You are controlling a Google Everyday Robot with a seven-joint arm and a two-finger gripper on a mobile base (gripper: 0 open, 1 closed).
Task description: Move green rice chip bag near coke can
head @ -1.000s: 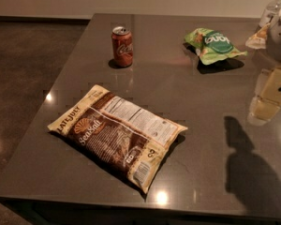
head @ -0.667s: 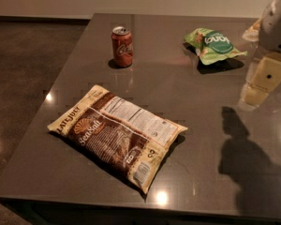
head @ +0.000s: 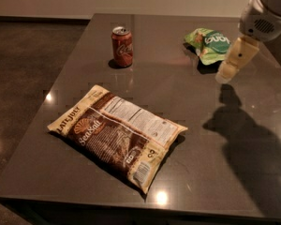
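Note:
The green rice chip bag point(head: 208, 43) lies crinkled at the far right of the dark table, its dark green oval logo facing up. The coke can point(head: 122, 47) stands upright at the far middle-left, well apart from the bag. My gripper point(head: 227, 71) hangs from the white arm at the upper right, just right of and in front of the green bag, above the table and not touching the bag. It holds nothing that I can see.
A large brown-and-yellow "Late July" bag point(head: 118, 133) lies flat across the near middle of the table point(head: 215, 172). The table's left edge drops to a dark floor point(head: 28, 69). My arm's shadow falls on the right side of the table.
My gripper has moved left and toward the far side, closing in on the green bag. The bags and the can have not moved.

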